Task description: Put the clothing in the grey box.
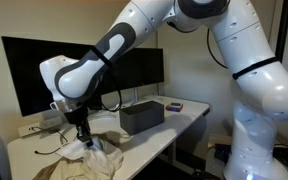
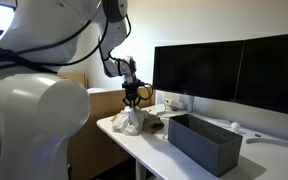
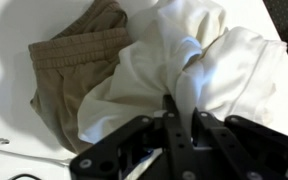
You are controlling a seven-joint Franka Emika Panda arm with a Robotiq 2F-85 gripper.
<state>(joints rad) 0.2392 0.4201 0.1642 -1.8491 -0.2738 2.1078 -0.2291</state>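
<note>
Clothing [image 1: 92, 158] lay heaped near one end edge of the desk [image 1: 179, 128] in an exterior view. The gripper [image 1: 83, 138] was down on it, and the grey box [image 1: 141, 116] stood well apart at mid-desk. From the opposite side, in an exterior view, the pile rose to a peak under the gripper, and nothing showed above the box's rim. The wrist view showed the gripper clenched on white fabric [image 3: 209, 60], with a tan garment [image 3: 74, 70] lying beside it. The grasp looked made; lifting, carrying and dropping were left.
</note>
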